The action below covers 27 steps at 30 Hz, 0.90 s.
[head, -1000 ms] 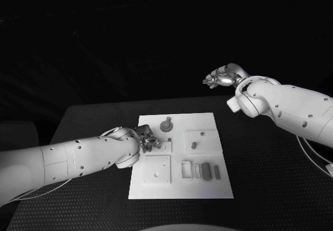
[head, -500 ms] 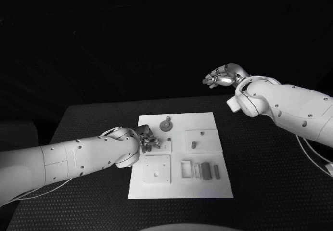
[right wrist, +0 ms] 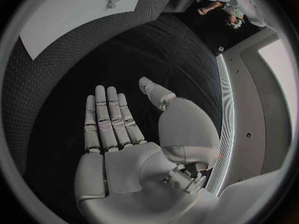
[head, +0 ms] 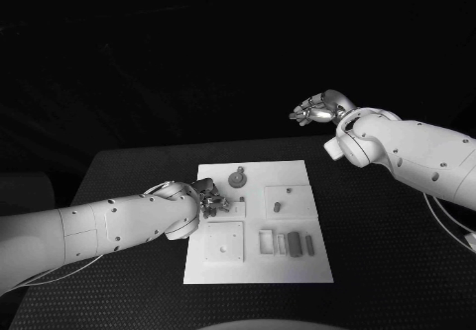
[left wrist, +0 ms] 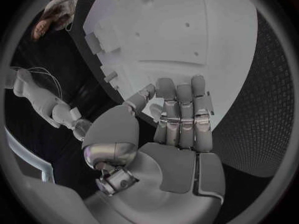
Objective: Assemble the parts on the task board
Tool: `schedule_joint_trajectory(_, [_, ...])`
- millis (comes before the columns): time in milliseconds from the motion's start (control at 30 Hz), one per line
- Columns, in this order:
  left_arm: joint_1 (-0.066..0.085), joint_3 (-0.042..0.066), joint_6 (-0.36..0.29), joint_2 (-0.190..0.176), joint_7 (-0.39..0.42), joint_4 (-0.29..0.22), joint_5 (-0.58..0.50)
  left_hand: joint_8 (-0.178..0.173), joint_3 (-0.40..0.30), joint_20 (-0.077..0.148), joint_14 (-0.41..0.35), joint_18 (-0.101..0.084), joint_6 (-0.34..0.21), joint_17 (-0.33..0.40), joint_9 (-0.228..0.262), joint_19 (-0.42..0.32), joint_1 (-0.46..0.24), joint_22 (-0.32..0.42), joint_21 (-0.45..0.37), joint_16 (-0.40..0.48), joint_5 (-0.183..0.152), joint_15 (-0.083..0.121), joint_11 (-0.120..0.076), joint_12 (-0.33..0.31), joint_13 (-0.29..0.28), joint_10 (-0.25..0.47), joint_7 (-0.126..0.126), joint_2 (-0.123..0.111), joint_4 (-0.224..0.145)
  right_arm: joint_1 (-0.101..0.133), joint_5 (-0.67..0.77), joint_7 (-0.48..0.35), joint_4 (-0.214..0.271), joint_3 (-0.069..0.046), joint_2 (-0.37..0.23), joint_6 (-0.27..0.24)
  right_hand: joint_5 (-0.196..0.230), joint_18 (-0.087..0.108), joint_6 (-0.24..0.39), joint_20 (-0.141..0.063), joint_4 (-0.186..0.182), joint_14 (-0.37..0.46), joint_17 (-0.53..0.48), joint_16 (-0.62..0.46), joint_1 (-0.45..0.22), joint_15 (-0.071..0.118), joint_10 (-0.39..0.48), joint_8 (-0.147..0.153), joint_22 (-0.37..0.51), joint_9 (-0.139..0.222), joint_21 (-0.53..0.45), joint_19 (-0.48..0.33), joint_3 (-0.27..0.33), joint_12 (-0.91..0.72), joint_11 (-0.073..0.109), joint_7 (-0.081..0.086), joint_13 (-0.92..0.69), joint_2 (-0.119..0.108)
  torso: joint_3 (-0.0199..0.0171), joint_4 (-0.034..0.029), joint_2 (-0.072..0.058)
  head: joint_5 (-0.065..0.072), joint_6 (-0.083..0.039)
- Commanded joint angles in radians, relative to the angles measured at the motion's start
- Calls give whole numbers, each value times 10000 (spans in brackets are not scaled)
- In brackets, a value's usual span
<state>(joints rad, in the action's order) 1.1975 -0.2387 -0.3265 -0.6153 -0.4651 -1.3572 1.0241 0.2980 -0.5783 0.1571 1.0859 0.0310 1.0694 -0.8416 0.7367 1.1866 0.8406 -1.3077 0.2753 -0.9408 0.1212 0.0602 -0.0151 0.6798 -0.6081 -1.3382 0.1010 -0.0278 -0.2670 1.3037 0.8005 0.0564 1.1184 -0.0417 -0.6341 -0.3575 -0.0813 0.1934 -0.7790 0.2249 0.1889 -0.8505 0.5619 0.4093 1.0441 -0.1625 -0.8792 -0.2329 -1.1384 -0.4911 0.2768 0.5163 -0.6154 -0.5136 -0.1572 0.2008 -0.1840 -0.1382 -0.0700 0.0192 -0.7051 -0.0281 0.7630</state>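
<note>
The white task board (head: 298,175) lies in the middle of the black table. On it are a round grey part (head: 238,179), a small grey part (head: 276,205) in a raised square, and two grey bars (head: 294,243) beside a slotted frame. My left hand (head: 210,200) is at the board's left edge, its fingers over the board. In the left wrist view that hand (left wrist: 177,122) has straight fingers (left wrist: 187,97) side by side above the board (left wrist: 187,35), with nothing in them. My right hand (head: 319,108) is raised beyond the table's back right. Its fingers (right wrist: 109,117) are spread flat and empty.
A raised white square block (head: 224,242) with small holes stands at the board's front left. Black table (head: 377,227) surrounds the board on all sides. The right wrist view catches the board's corner (right wrist: 74,15) far from the hand.
</note>
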Motion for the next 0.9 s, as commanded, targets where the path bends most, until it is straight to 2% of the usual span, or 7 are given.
schedule_joint_trajectory(33, [0,2,103,28,29,-14,-43,-43,107,8,-43,87,840,22,3,60,-34,-202,-48,-41,34,3,-414,27,21,525,-536,-17,-42,-4,-15,-97,8,-3,3,107,21,-198,73,11,-42,74,10,-82,-57,-13,-18,-17,-20,16,-68,-76,21,61,-40,183,26,-31,1,0,-2,2,-7])
schedule_joint_trajectory(333, [0,2,93,24,25,-6,-43,-75,270,12,-60,84,842,83,-8,74,-127,-187,-94,-60,-39,7,-413,28,48,540,-535,-277,28,-4,-71,-96,3,-3,-1,107,21,-246,95,12,-62,206,15,-171,-31,-73,-1,-23,-100,50,-141,-182,40,54,-50,191,90,-45,-1,1,0,-1,-10])
schedule_joint_trajectory(633, [0,2,53,23,42,2,-43,-91,301,16,-67,84,843,118,-13,88,-170,-182,-119,-71,-73,11,-412,26,66,547,-533,-363,132,-6,-93,-100,-10,-3,3,113,21,-268,104,13,-73,254,22,-202,-22,-96,10,-26,-139,64,-172,-227,50,51,-56,194,117,-47,-3,5,-1,2,-10])
schedule_joint_trajectory(700, [0,2,20,25,44,9,-36,-96,261,24,-69,92,847,133,-13,91,-79,-183,-131,-81,-67,18,-417,30,72,546,-539,-304,118,-8,-93,-100,-13,-2,6,113,21,-270,105,13,-75,259,22,-205,-22,-97,11,-26,-143,66,-175,-231,50,50,-56,194,120,-45,-2,3,-3,3,-11])
schedule_joint_trajectory(800, [0,2,16,31,37,28,-16,-104,168,22,-69,84,864,173,-9,107,220,-197,-153,-119,146,19,-418,49,85,538,-539,-30,-33,-12,-95,-103,-11,-2,11,122,21,-273,106,13,-78,265,24,-209,-21,-100,12,-27,-149,68,-180,-237,51,49,-57,195,124,-44,-1,1,-2,4,-11])
schedule_joint_trajectory(900, [0,2,19,34,23,44,39,-109,98,24,-71,80,878,205,-4,123,457,-204,-164,-146,213,19,-424,69,92,529,-547,146,-167,-14,-103,-107,-15,-2,12,126,21,-276,106,13,-81,270,25,-212,-21,-103,12,-28,-154,70,-184,-242,53,48,-57,195,128,-43,-1,-1,1,3,-9])
